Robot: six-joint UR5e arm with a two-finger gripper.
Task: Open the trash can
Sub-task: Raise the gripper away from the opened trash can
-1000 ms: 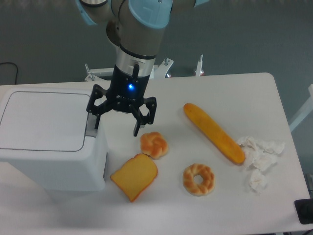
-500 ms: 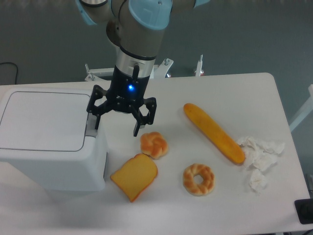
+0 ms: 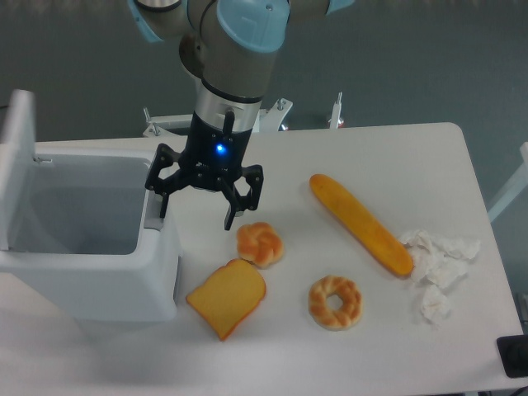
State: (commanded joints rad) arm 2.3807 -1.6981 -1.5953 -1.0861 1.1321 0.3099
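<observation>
The trash can (image 3: 91,276), a large boxy white-grey bin, stands at the left of the table. Its lid (image 3: 18,169) is swung up on the far left side, and the inside of the bin shows as a hollow. My gripper (image 3: 196,216) hangs at the bin's right edge, fingers spread wide and pointing down, nothing between them. Its finger on the left of the picture sits over the grey push tab (image 3: 153,221) at the bin's right rim; whether it touches the tab I cannot tell.
A knotted roll (image 3: 260,244), a bread slice (image 3: 228,298) and a twisted ring bun (image 3: 335,302) lie right of the bin. A baguette (image 3: 360,223) runs diagonally further right, beside crumpled white tissue (image 3: 437,264).
The trash can's lid was flat and closed in both earlier frames; it now stands upright at the left with the bin open. The gripper has not visibly moved.
</observation>
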